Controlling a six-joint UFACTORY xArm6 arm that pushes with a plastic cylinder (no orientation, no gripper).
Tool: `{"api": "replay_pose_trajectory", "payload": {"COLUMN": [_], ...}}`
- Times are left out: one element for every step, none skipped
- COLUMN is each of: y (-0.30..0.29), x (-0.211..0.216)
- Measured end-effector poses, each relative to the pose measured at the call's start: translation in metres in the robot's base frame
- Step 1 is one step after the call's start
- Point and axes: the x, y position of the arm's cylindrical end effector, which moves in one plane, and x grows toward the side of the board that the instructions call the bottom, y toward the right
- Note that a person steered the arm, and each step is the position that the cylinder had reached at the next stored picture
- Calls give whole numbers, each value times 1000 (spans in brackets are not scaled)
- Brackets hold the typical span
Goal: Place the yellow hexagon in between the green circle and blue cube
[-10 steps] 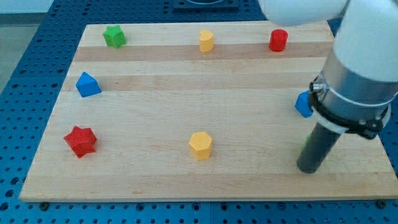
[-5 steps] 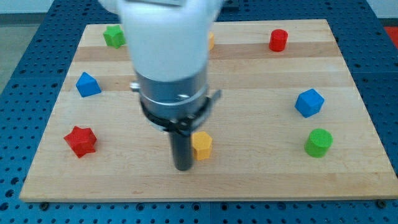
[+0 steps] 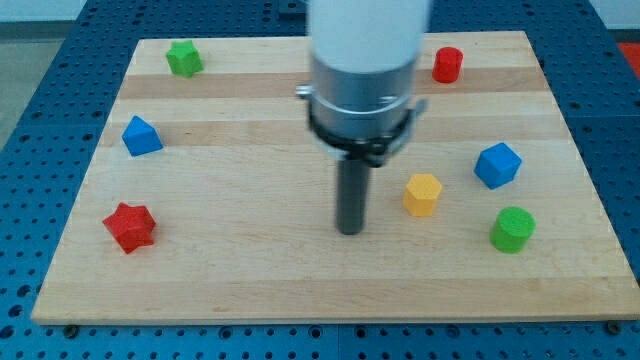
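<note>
Camera view: my tip (image 3: pixel 349 230) was seen on the wooden board (image 3: pixel 250 280), to the view's left of the yellow hexagon block (image 3: pixel 423 194), near but apart from it. No jaws were fitted, so nothing was gripped; pushing only. The hexagon was sat left of the blue cube block (image 3: pixel 498 165) and green cylinder block (image 3: pixel 513 229), not yet between them. Tip position judged suited to a rightward shove. Red star block (image 3: pixel 130 226) was left well apart.
</note>
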Motion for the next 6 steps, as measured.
{"api": "replay_pose_trajectory", "payload": {"y": [36, 76, 97, 90, 99, 128], "x": [-31, -39, -39, -37, -23, -23]}}
